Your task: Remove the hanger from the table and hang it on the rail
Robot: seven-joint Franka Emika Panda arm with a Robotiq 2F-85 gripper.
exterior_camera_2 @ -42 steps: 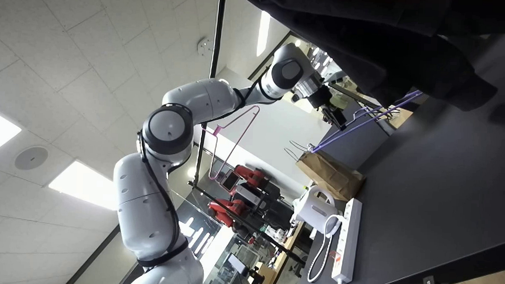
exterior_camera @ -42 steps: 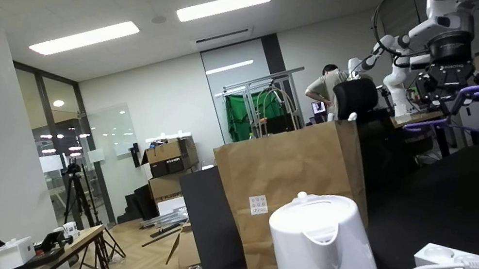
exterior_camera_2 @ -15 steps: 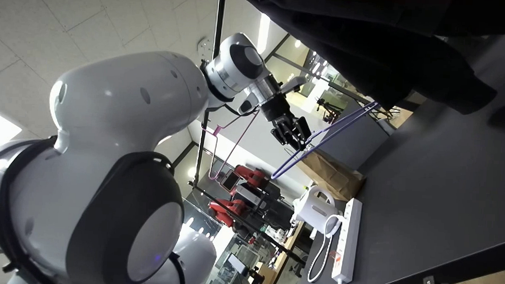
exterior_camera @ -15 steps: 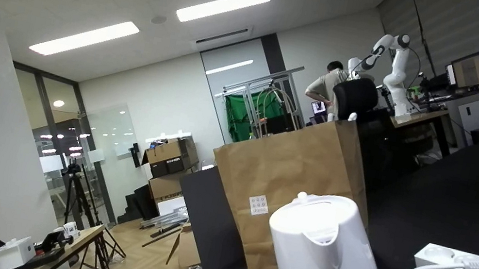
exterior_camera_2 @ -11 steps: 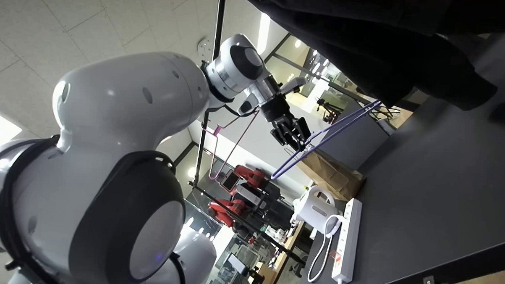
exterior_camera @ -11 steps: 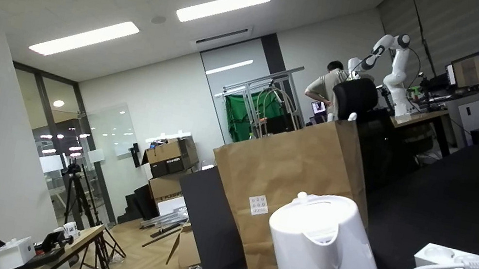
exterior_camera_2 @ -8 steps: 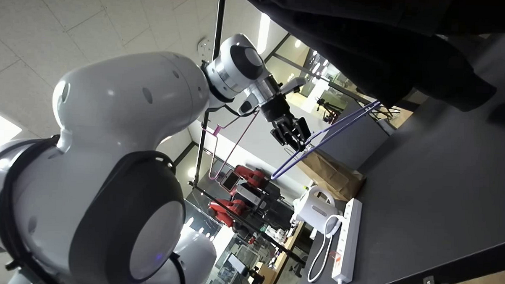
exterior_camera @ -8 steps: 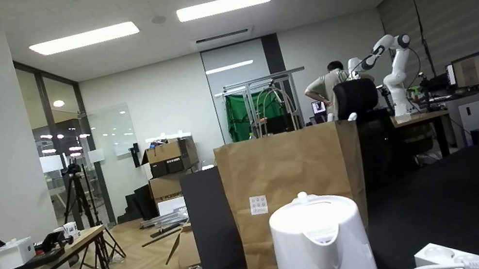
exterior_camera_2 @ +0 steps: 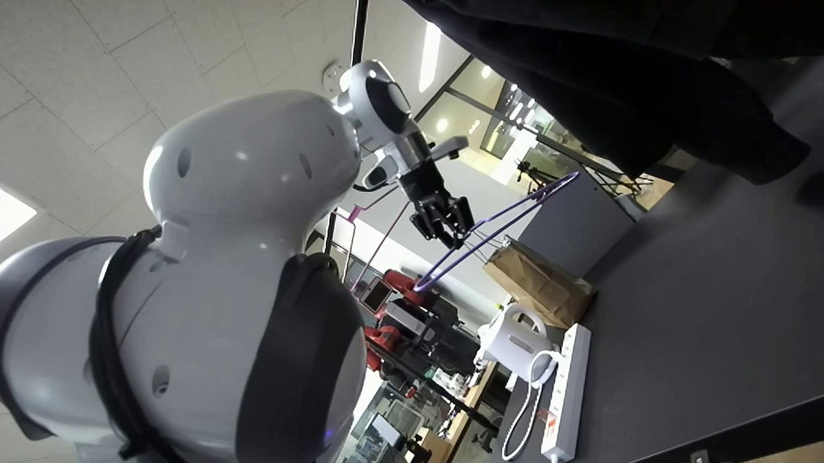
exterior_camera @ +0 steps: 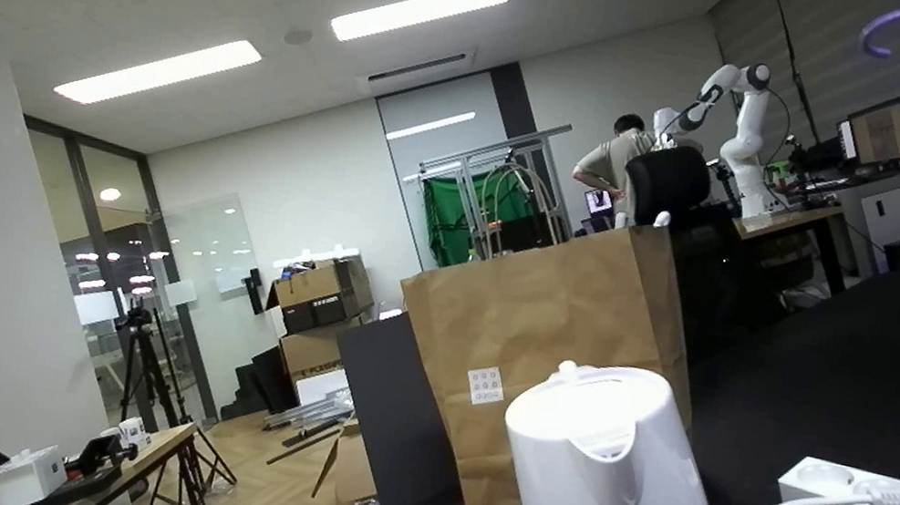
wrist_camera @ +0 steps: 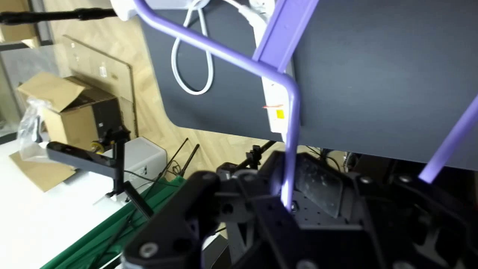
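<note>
Your hand (wrist_camera: 290, 168) is squeezed around the purple hanger (wrist_camera: 276, 76) and holds it up over the counter (exterior_camera_2: 712, 269), likely so it won't bump the kettle (exterior_camera: 620, 495) or bag (exterior_camera: 556, 336). The rail (exterior_camera_2: 360, 24) is to its left in an exterior view.

The hanger (wrist_camera: 293, 101), thin and purple, is held aloft by one of its bars in the claw (wrist_camera: 289, 168), clear of the surface (exterior_camera_2: 691, 289); in an exterior view it is seen nearly edge-on, as a narrow slanting loop. The surface is flat, plain and dark, with a rounded corner.
</note>
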